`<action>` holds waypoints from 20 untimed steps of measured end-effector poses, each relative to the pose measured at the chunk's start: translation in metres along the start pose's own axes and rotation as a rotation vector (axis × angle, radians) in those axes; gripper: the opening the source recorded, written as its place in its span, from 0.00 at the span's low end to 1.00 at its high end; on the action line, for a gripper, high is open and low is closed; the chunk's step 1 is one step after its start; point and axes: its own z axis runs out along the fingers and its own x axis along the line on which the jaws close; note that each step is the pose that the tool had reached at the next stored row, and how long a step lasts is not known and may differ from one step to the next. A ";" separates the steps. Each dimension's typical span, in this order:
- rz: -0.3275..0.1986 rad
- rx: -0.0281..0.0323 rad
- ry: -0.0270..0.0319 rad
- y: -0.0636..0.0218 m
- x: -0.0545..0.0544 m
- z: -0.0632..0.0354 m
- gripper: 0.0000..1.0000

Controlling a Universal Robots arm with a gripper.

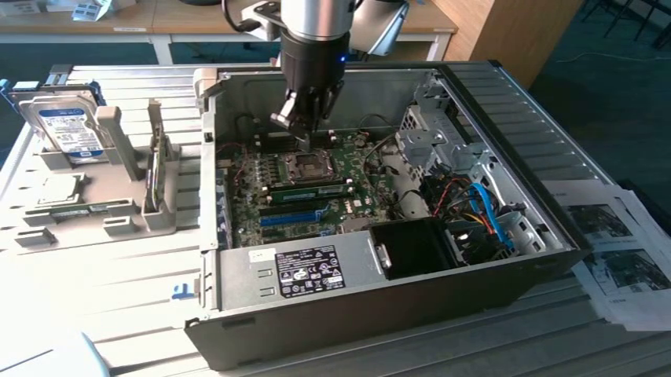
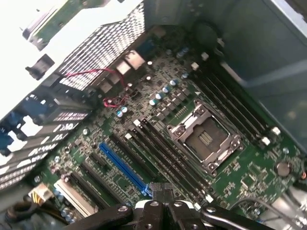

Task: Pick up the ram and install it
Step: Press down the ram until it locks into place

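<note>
In the exterior view the ram (image 1: 307, 191), a long green stick, lies along the memory slots of the motherboard (image 1: 362, 169) inside the open computer case (image 1: 346, 294). It looks seated in a slot, but I cannot tell how deep. My gripper (image 1: 304, 140) hangs shut and empty just above the processor socket (image 1: 311, 163), a little behind the ram and apart from it. In the wrist view my shut gripper (image 2: 163, 191) points down at the near end of the dark memory slots (image 2: 168, 158), beside the open socket (image 2: 205, 139).
A grey holder (image 1: 100, 212) at the exterior view's left carries a silver hard drive (image 1: 65, 129), a square processor chip (image 1: 58, 191) and a thin upright piece (image 1: 155, 173). Drive cage and coloured cables (image 1: 482, 208) crowd the case's right side. Printed papers (image 1: 618, 251) lie on the table.
</note>
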 end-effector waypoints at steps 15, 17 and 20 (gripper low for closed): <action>0.273 0.0014 -0.0030 0.0000 0.000 0.0001 0.10; 0.309 0.0017 -0.0034 0.0000 0.000 0.0001 0.10; 0.364 0.0020 -0.0039 0.0000 0.000 0.0001 0.10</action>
